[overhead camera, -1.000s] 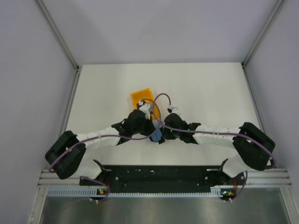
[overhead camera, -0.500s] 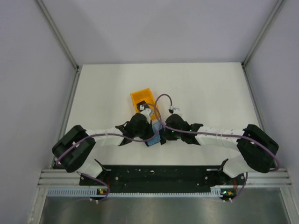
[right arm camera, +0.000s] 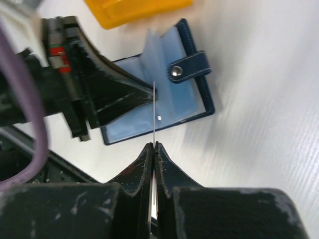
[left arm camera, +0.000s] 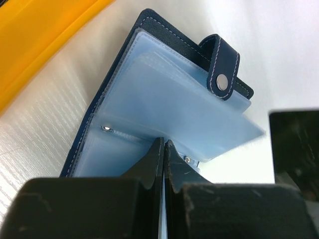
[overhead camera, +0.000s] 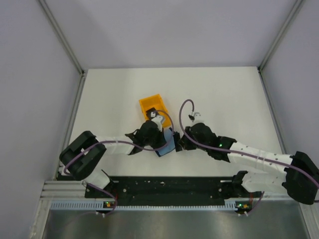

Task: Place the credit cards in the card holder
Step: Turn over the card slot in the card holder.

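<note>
The right gripper (right arm camera: pixel 154 145) pinched a credit card (right arm camera: pixel 154 114) seen edge-on, just before the open card holder (right arm camera: pixel 187 102) on the tabletop (right arm camera: pixel 259 99), while the left gripper (right arm camera: pixel 147 93) touched its pale blue sleeves, an orange bin (right arm camera: pixel 134 10) beyond.

The right arm (overhead camera: pixel 249 155) has swung outward. Its elbow, a second ago about level with the wrist, now sits further to the robot's right and closer to the near edge of the surface. The right jaws have backed off from the left jaws. Where the two sets of jaws crowded together, more of the blue card holder (overhead camera: pixel 168 145) now shows in the gap just ahead of the right jaws. The left arm (overhead camera: pixel 112 147) has pulled its elbow inward, and the left jaws have slid slightly nearer the bases, away from the orange bin (overhead camera: pixel 151 104).
</note>
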Controlling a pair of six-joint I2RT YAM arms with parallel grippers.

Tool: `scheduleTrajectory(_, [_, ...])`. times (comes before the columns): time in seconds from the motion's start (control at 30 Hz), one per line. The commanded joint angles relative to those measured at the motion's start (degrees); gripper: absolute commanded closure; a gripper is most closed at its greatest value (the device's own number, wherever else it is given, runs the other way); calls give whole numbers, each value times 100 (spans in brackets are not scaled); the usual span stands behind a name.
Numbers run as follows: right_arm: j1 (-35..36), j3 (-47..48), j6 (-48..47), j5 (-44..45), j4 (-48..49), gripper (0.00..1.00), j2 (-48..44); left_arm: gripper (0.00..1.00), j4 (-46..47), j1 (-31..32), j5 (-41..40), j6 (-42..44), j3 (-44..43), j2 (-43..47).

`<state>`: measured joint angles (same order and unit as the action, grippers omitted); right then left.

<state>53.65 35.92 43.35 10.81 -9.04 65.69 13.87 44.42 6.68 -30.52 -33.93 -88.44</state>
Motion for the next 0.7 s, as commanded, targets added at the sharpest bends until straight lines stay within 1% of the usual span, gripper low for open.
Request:
scheduleTrajectory(0.0, [146, 2, -424, -579, 490, 100, -171, 100, 11, 31, 44, 38, -114, -103])
scheduleTrajectory(0.17, [199, 274, -538, -694, 526, 100, 513, 100, -25, 31, 62, 64, -131, -85])
scheduleTrajectory(0.33, [207, 609, -495, -431, 385, 100, 1252, 100, -77, 31, 35, 90, -96, 11])
scheduleTrajectory(0.67, [207, 714, -468, -369, 605, 100, 1771, 100, -86, 31, 44, 90, -17, 108])
